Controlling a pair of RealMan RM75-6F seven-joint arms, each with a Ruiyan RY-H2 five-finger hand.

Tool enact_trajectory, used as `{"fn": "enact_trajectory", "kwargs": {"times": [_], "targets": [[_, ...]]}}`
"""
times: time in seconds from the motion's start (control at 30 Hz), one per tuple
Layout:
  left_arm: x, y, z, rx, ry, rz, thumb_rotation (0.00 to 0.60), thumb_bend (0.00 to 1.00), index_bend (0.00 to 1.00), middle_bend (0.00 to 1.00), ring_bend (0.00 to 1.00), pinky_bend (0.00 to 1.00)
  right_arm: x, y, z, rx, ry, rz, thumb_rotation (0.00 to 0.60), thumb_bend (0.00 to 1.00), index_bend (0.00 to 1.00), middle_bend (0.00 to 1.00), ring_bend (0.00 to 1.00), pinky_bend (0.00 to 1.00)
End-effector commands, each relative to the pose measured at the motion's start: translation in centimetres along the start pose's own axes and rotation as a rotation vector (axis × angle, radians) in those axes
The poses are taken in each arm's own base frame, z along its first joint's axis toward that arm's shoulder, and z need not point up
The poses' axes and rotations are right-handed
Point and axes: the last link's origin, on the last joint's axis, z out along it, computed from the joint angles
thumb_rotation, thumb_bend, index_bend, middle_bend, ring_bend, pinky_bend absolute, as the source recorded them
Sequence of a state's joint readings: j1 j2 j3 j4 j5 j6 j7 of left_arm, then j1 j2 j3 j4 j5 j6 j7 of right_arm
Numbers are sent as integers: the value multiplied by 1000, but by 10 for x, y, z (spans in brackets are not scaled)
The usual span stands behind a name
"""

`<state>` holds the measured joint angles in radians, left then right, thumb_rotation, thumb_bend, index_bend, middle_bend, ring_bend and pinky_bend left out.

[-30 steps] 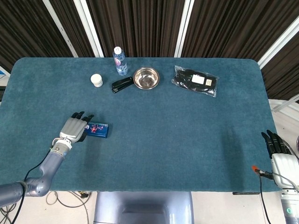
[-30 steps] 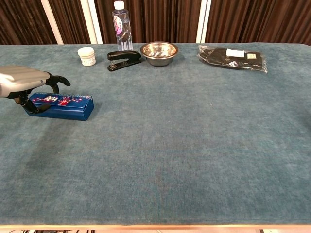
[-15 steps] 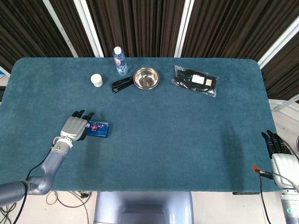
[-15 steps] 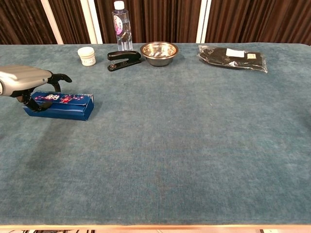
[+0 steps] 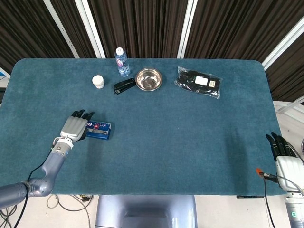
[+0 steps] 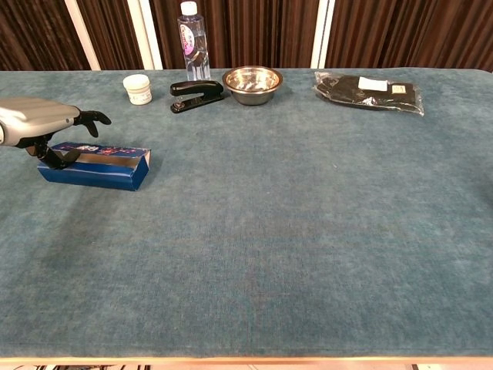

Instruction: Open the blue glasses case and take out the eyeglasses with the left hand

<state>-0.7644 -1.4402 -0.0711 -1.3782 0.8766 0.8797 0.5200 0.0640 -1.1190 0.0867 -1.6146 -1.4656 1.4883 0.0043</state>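
Even, bright overhead light; sharp frames, with faint glare in the steel bowl [image 6: 252, 79] and soft shadows beside it.

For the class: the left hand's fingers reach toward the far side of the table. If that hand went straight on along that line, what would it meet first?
Probably the white jar. The left hand, over the blue glasses case, points up-table and slightly right; bare cloth lies between. The hand is low, but whether it would pass above the jar is unclear.
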Motion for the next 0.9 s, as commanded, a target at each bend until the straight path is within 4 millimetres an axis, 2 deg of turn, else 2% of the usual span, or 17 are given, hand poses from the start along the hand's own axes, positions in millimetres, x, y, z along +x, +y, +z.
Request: {"fn": "enact_trajectory", "kwargs": {"times": [0.03, 0.3, 0.9], "targets": [[1, 0, 1, 4, 5, 4, 600, 528, 12, 159, 41, 122, 0, 0, 0, -1, 0, 0, 600, 134, 0, 0, 0, 238], [5, -3, 7, 33, 23, 15, 600, 468, 12, 158, 40, 122, 0, 0, 0, -3, -2, 2, 600, 133, 0, 0, 0, 238], [11, -3, 10, 49, 28, -15, 600, 433, 12, 158, 39, 123, -1, 1, 0, -10, -4, 4, 600, 134, 0, 0, 0, 238]]}}
